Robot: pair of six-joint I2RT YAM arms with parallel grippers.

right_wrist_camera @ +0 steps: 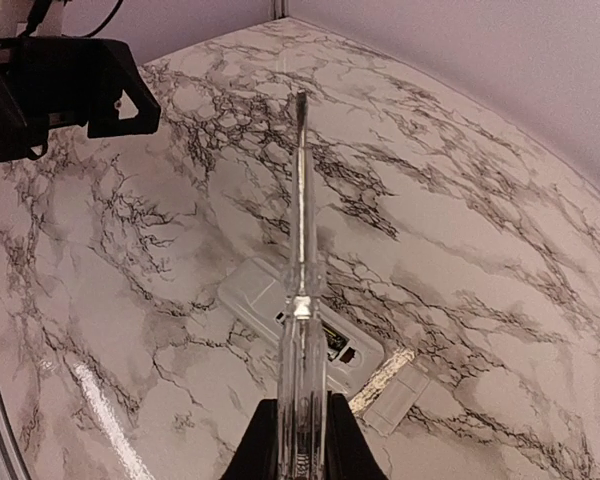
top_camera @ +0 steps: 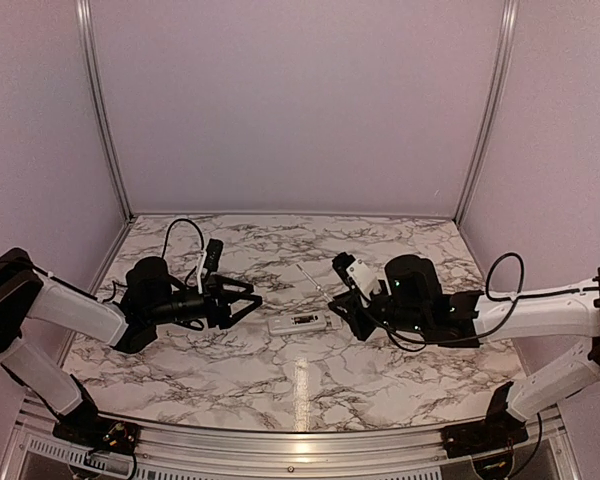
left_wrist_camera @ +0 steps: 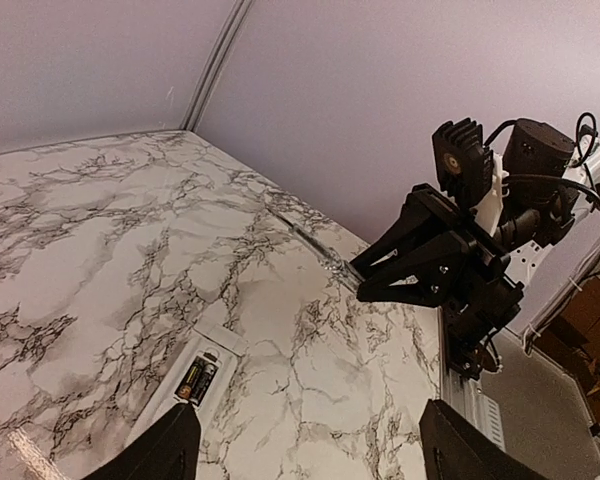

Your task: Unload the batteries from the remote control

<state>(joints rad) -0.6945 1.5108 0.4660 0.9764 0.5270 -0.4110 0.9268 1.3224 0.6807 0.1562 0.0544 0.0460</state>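
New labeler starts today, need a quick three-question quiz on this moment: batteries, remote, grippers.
1. True or false: the batteries lie in the open recess of the remote control.
2. What does the right gripper hold? A) a battery B) a thin rod C) nothing
3. Fill in: the ___ gripper stands open with nothing between its fingers.

Key: 1 true; 2 B; 3 left, the left gripper.
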